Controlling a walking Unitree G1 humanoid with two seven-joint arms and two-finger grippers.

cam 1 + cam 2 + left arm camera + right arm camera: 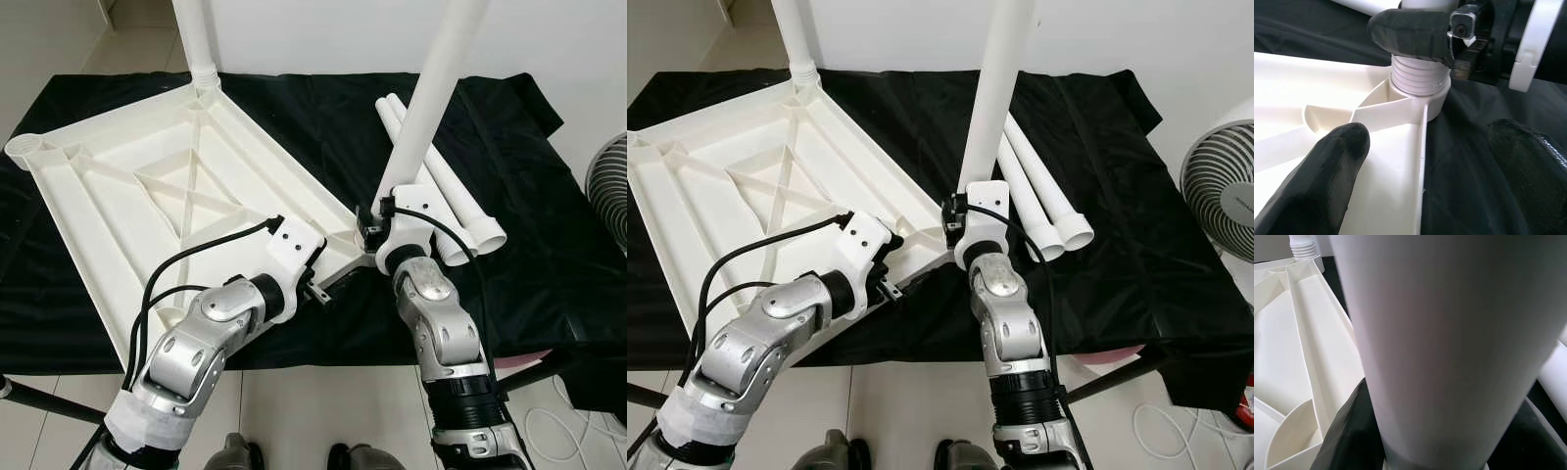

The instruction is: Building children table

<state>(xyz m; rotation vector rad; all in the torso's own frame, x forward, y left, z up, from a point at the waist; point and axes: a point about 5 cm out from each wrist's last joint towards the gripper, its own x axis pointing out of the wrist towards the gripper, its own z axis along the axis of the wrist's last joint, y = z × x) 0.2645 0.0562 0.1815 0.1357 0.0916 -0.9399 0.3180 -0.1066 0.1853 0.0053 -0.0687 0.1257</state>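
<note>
The white tabletop (147, 176) lies upside down on a black cloth, ribs facing up. One white leg (196, 39) stands in its far corner socket. A second leg (431, 88) stands tilted in the near right corner socket (1420, 83), its threaded end showing. My right gripper (377, 223) is shut on this leg just above the socket; its black fingers (1347, 431) flank the tube. My left gripper (318, 284) is open beside that corner, with its fingers (1327, 181) either side of the tabletop's rim. Two loose legs (446, 196) lie on the cloth to the right.
A white fan (1220, 186) stands at the right edge. The black cloth (549, 255) ends at tiled floor near my feet. Dark stand legs (49, 401) cross the floor at the lower left and lower right. A white cord (1156, 421) lies on the floor.
</note>
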